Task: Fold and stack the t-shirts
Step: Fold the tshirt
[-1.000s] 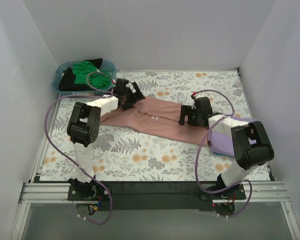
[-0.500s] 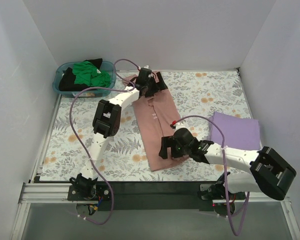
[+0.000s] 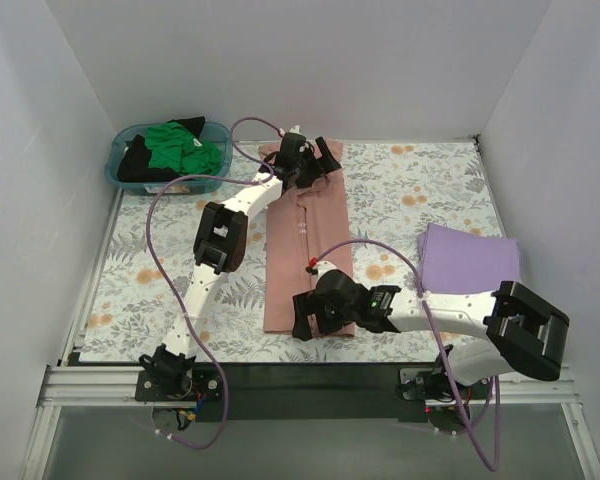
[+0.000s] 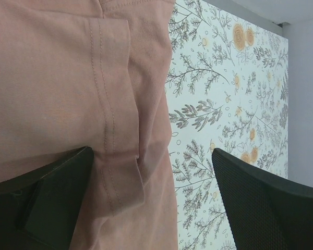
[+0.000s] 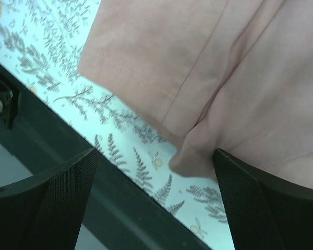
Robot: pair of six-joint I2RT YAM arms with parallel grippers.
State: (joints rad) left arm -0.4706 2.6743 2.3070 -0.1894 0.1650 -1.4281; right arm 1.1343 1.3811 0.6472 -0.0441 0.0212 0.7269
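White floral table cloth [image 3: 430,185] carries the dusty pink t-shirt [image 3: 315,225], a long strip from its far edge to its near edge. Left gripper [image 3: 305,165] over the far end, right gripper [image 3: 317,318] over the near hem; both spread wide, gripping nothing.

Light is bright, even and diffuse from overhead, the white walls [image 3: 300,70] read evenly lit, shadows on the table cloth [image 3: 430,180] are faint and soft-edged, the overhead view is sharp throughout, and the left wrist view holds crisp the stitching on the pink shirt [image 4: 52,78] and the mesh texture of the black fingers [image 4: 266,208].
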